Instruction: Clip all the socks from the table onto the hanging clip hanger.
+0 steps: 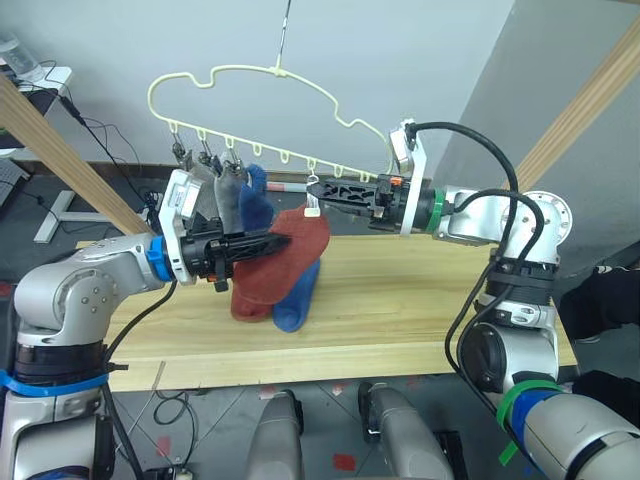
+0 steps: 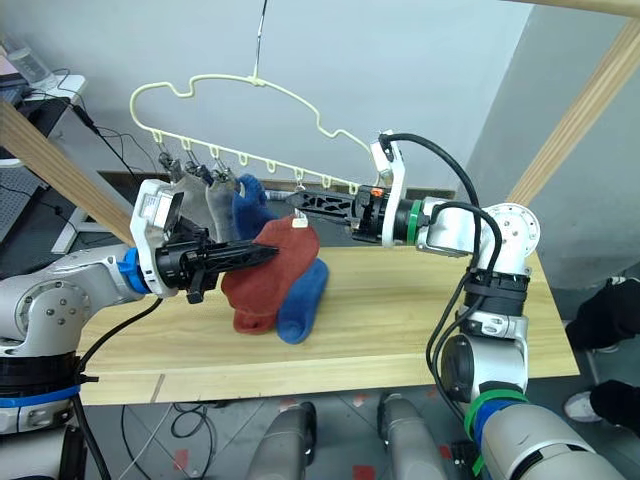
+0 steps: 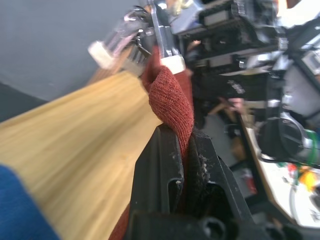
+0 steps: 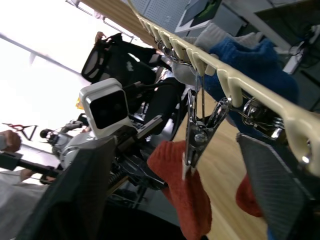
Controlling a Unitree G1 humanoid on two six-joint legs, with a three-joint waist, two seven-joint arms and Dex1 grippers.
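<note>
The pale yellow clip hanger (image 1: pixel 250 75) hangs above the table (image 1: pixel 420 300). Two grey socks (image 1: pixel 228 190) and a blue sock (image 1: pixel 255 205) hang from its left clips. My left gripper (image 1: pixel 283 241) is shut on a rust-red sock (image 1: pixel 300 250) and holds it up so its top edge meets a metal clip (image 4: pixel 194 135). My right gripper (image 1: pixel 318 188) is open, with that clip between its fingers. A second blue sock (image 1: pixel 298 295) lies on the table below the red sock. A second red sock lies on the tabletop too.
Slanted wooden poles (image 1: pixel 60 150) (image 1: pixel 590 95) of the frame stand at the left and right behind the table. Black cables and a white stand (image 1: pixel 55 205) are on the floor at the back left. Several hanger clips (image 1: pixel 340 172) right of the blue sock hang bare.
</note>
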